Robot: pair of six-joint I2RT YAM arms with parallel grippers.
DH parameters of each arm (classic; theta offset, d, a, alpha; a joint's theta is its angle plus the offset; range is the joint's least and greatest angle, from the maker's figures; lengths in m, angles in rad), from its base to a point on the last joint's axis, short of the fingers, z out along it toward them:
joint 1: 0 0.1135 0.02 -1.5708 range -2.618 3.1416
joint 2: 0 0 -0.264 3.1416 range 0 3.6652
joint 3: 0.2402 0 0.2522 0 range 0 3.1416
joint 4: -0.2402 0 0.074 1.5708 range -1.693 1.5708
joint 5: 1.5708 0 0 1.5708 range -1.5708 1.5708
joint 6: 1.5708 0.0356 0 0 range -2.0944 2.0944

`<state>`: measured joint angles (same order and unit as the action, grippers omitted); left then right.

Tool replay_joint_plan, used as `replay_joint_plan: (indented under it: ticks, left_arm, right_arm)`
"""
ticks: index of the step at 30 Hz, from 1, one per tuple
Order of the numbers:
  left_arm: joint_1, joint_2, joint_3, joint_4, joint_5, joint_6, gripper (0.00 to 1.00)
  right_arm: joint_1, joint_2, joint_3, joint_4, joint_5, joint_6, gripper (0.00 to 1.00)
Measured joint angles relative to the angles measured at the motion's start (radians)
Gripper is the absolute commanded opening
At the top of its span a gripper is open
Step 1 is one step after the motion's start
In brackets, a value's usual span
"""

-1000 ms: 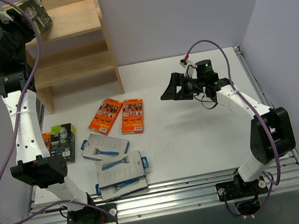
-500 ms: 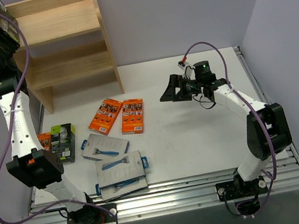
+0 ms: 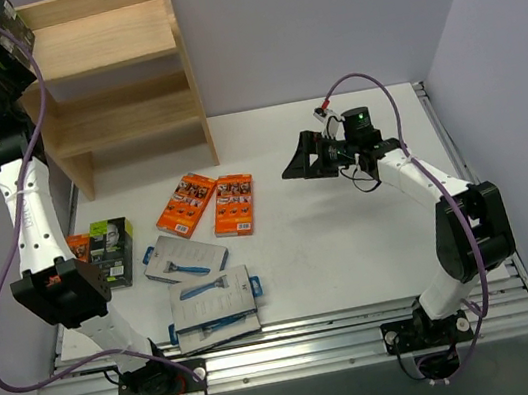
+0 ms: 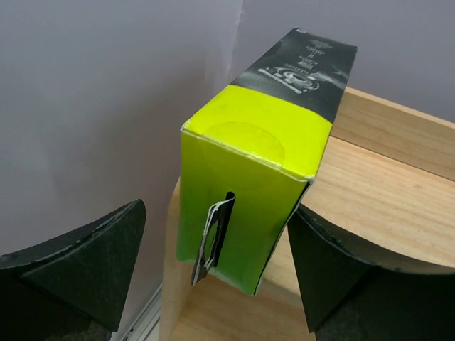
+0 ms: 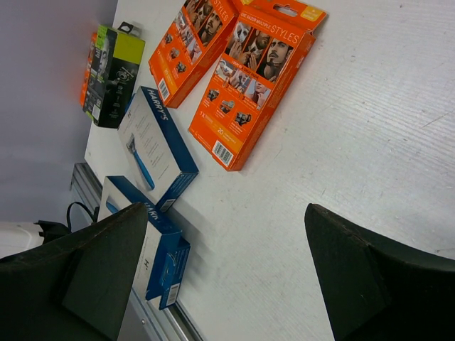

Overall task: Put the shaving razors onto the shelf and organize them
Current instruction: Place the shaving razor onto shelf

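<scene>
The left gripper (image 4: 217,238) has its jaws apart either side of the black box (image 4: 249,192), which stands upright at its 12 o'clock on the shelf (image 4: 384,177). The right gripper (image 5: 227,241) is spread open, with the orange packs (image 5: 256,78) at 12 o'clock.

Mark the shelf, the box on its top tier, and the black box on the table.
shelf (image 3: 106,39), top view, bare top-tier board.
box on the top tier (image 4: 249,192), left wrist view, lime side.
black box on the table (image 3: 110,248), top view, black front face.
</scene>
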<state>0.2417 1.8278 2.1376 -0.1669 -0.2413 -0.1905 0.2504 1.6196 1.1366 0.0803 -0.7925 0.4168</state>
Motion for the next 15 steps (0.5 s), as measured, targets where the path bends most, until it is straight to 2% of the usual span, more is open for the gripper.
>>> replay_joint_plan:
  ticks: [3,5,15]
  left_arm:
    - [0.003,0.003,0.01,-0.035,-0.028,-0.013,0.97]
    - [0.003,0.004,0.014,-0.053,-0.036,-0.021,0.94]
    - [0.003,-0.003,0.02,-0.117,-0.035,-0.057,0.94]
  right_arm:
    - [0.0,0.0,0.0,0.0,0.0,0.0,0.88]
    - [0.0,0.0,0.0,0.0,0.0,0.0,0.88]
    - [0.0,0.0,-0.004,0.005,0.0,-0.002,0.89]
